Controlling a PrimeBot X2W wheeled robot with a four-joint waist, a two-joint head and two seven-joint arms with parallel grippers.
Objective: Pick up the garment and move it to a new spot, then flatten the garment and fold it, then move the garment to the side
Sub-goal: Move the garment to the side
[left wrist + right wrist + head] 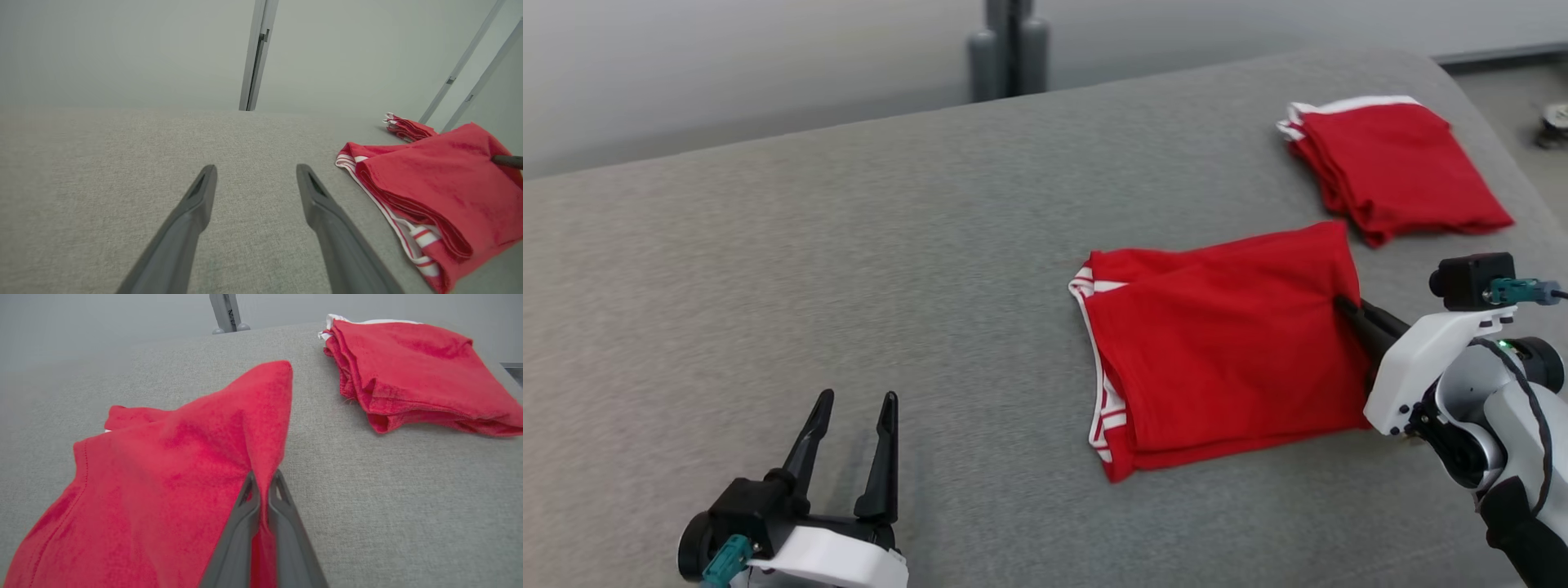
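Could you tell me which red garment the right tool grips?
The near garment, its right edge pinched in the right tool; the far garment lies free.

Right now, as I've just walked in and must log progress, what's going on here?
The robot's right gripper is shut on the right edge of a folded red garment lying on the grey surface. Its left gripper hangs open, apart from the cloth. A second folded red garment lies farther back, to the right.
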